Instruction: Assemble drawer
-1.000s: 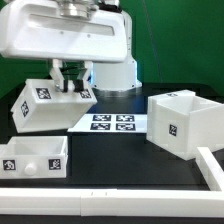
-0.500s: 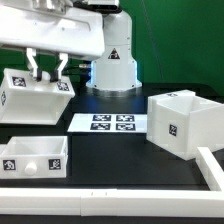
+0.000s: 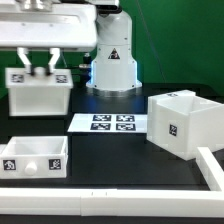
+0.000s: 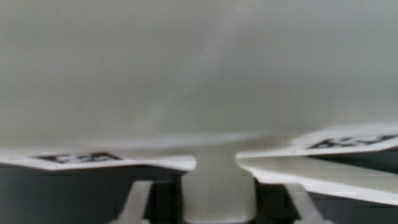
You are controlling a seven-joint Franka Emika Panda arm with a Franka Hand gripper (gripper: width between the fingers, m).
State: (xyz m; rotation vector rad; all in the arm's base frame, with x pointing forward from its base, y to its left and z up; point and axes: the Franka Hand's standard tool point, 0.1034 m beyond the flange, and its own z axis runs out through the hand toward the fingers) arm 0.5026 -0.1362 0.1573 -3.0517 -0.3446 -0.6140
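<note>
My gripper [image 3: 43, 70] is shut on a white drawer tray [image 3: 38, 97] and holds it off the table at the exterior view's left, with a tag on each upper corner. In the wrist view the tray [image 4: 196, 80] fills most of the frame. A white knob-like part [image 4: 217, 190] stands between my fingers [image 4: 139, 205], with my gripper [image 4: 217, 208] centred on it. The large hollow casing [image 3: 181, 122] stands at the exterior view's right. A second tray with a knob [image 3: 35, 156] sits at the front left.
The marker board [image 3: 108, 123] lies flat in the middle of the black table. The long white border rail [image 3: 213, 168] runs along the front and right edges. The arm's white base [image 3: 112, 62] stands behind the board.
The held tray has swung toward the exterior view's left and turned square to the camera. The casing and the second tray have not moved.
</note>
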